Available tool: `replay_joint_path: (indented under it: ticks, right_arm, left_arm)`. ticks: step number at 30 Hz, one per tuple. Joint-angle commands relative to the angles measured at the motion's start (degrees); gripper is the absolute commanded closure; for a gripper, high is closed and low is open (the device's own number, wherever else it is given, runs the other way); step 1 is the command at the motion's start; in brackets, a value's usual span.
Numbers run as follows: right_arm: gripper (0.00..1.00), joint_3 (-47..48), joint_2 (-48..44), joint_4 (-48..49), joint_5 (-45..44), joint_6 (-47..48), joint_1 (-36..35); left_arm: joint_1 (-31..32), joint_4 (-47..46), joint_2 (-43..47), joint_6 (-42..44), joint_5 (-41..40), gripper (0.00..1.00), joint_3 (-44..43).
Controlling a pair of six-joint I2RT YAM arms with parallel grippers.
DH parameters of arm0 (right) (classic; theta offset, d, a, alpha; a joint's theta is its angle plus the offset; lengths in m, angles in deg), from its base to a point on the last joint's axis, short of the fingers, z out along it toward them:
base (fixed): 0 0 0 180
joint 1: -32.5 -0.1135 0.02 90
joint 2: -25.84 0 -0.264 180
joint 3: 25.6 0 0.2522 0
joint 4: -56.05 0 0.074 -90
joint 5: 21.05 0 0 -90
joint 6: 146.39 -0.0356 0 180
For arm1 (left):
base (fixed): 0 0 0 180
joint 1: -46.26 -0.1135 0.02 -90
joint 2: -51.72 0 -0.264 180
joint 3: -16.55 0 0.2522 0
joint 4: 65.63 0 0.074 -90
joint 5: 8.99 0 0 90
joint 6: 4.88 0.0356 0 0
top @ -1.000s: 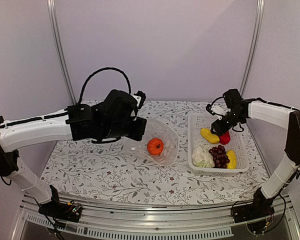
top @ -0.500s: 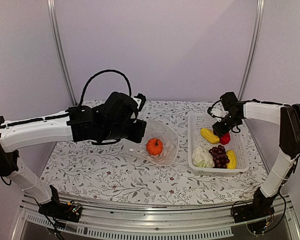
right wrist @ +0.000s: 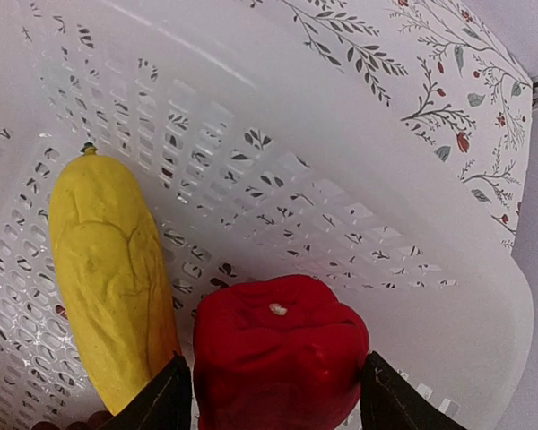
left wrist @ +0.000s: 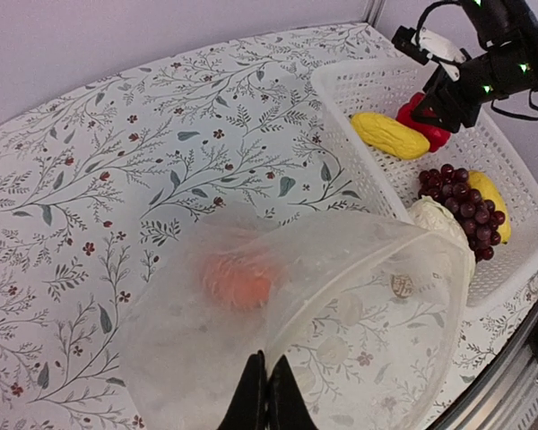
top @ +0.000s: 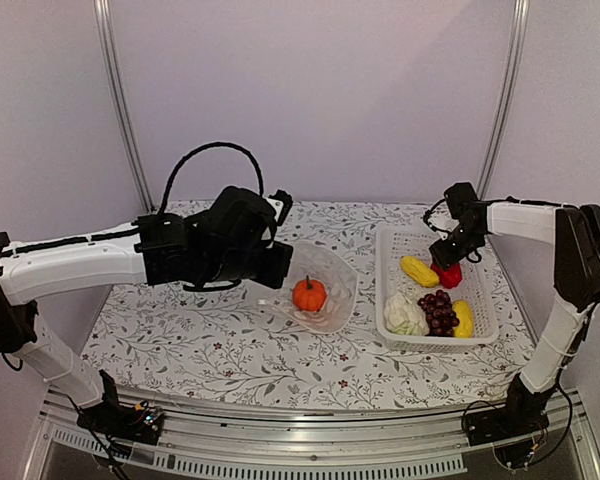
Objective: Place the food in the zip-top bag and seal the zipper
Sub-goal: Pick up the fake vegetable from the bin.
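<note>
The right gripper (right wrist: 271, 399) has dipped into the far end of the white basket (right wrist: 359, 143), jaws widened astride the red pepper (right wrist: 278, 345), seemingly not yet pinching, making it next for the zip-top bag (left wrist: 377, 287), held open mid-worktop by the left gripper (left wrist: 267, 396) clamped on its rim, pumpkin (top: 309, 293) inside.

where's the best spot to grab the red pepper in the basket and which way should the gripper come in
Grip the red pepper across its broad, blocky body, coming in from above. Its top faces up toward the right gripper, whose fingers stand on either flank, so that line probably suits. One finger must fit the narrow gap beside the yellow piece.
</note>
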Motion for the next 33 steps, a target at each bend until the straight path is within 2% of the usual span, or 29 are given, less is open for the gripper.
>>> replay_joint_path:
  ticks: [1, 8, 12, 21, 26, 33]
  right_arm:
    - [0.37, 1.09, 2.09, -0.02, -0.65, -1.46, 1.00]
    - [0.35, 0.89, 4.13, -0.66, -1.20, -2.16, 1.20]
    - [0.26, 0.87, 4.43, -1.20, -0.88, -2.84, 1.28]
    - [0.24, 0.48, 2.66, -1.60, -0.69, -3.07, 1.30]
    - [0.24, 1.46, 2.59, -5.24, 2.16, -3.92, 1.31]
    - [0.16, 1.26, 0.39, -8.21, 1.84, -4.46, 1.31]
  left_arm:
    - [-0.87, -0.49, 1.05, -0.21, 0.79, 1.00, 0.70]
    - [-0.85, -0.43, 1.29, -0.56, 1.24, 1.00, 0.93]
    - [-0.83, -0.43, 1.56, -0.88, 1.43, 1.00, 1.15]
    - [-0.79, -0.52, 1.59, -1.09, 1.86, 1.00, 1.49]
    - [-0.83, -0.50, 1.63, -1.03, 2.09, 1.00, 1.40]
    - [-0.76, -0.52, 1.83, -0.97, 2.27, 1.00, 1.62]
